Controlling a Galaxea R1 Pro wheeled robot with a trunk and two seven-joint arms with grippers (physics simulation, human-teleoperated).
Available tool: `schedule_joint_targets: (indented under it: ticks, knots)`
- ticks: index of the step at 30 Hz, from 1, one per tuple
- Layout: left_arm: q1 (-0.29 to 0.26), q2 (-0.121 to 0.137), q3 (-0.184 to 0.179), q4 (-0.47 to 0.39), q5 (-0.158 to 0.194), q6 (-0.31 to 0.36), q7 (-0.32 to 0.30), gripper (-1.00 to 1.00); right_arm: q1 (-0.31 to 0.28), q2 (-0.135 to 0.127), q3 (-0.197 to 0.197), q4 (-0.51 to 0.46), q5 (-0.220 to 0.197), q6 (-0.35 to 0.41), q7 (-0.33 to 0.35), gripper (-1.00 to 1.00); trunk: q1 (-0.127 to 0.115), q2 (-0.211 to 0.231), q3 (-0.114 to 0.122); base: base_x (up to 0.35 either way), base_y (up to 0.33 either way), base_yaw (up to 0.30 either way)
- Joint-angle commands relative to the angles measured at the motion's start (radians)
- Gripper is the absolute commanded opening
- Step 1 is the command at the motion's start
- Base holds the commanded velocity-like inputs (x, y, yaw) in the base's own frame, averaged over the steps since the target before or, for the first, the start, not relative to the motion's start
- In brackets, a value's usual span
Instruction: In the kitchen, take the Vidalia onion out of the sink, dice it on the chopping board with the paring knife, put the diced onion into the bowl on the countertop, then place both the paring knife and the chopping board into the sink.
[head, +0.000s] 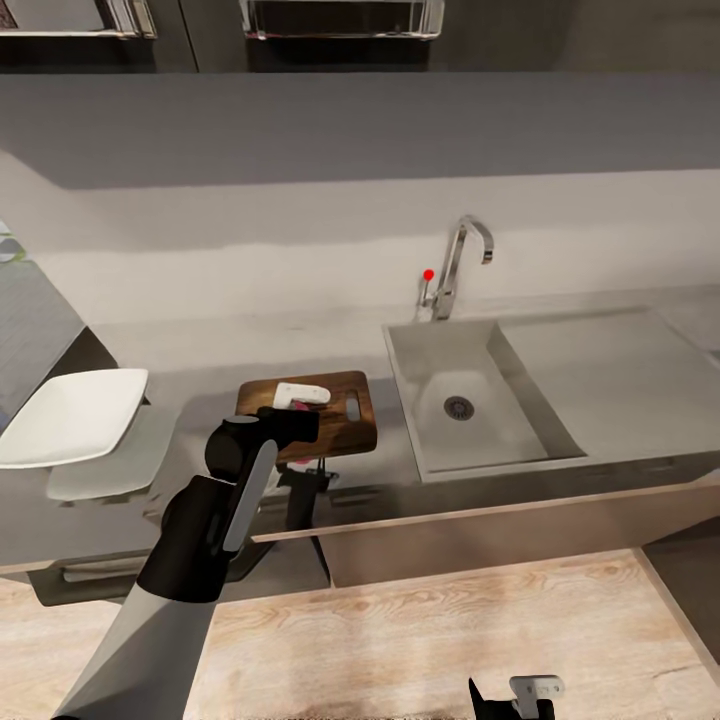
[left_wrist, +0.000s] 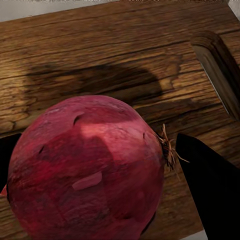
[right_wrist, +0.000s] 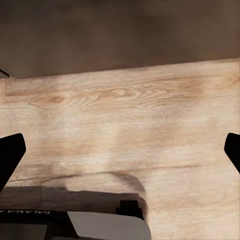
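My left gripper (head: 301, 398) is over the brown chopping board (head: 345, 428) and is shut on the pinkish-red Vidalia onion (left_wrist: 87, 172). In the left wrist view the onion sits between two dark fingers (left_wrist: 212, 187), with its shadow on the wood grain (left_wrist: 100, 45) beneath it, near the handle slot (left_wrist: 220, 70). On the countertop (head: 180, 345), left of the board, stands the white square bowl (head: 72, 415). The grey sink (head: 470, 400) lies right of the board. My right gripper (head: 522, 695) hangs low over the floor, open and holding nothing. A dark, reddish shape (head: 318, 463) at the board's near edge is the onion.
The chrome tap (head: 462, 262) with a red knob (head: 428, 274) stands behind the basin, and the flat drainboard (head: 610, 370) extends to the right. Light wooden floor (right_wrist: 125, 125) runs along the cabinet fronts. Cabinets hang above the back wall.
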Motion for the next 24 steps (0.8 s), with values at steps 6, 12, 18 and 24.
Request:
schedule_joint_targets:
  ticks: [6, 12, 18, 24]
  knots:
    - [-0.001, 0.0, 0.0, 0.013, 0.014, 0.003, 0.01, -1.0, -0.001, 0.002, -0.008, -0.001, 0.008, -0.004, 0.009, 1.0, 0.0, -0.001, -0.006, 0.0, 0.0, 0.0]
    - [-0.001, 0.0, 0.0, 0.012, 0.014, 0.003, 0.01, -1.0, -0.001, 0.002, -0.008, -0.001, 0.008, -0.004, 0.009, 1.0, 0.0, -0.001, -0.007, 0.018, 0.0, 0.0]
    - [-0.001, 0.0, 0.0, 0.012, 0.013, 0.003, 0.01, -1.0, -0.001, 0.002, -0.008, -0.001, 0.008, -0.006, 0.01, 1.0, 0.0, -0.001, 0.001, 0.058, 0.0, -0.045]
    - [-0.001, 0.0, 0.0, 0.012, 0.014, 0.003, 0.01, -1.0, -0.001, 0.002, -0.007, -0.001, 0.008, -0.006, 0.01, 1.0, 0.0, -0.001, 0.011, 0.004, 0.0, -0.06]
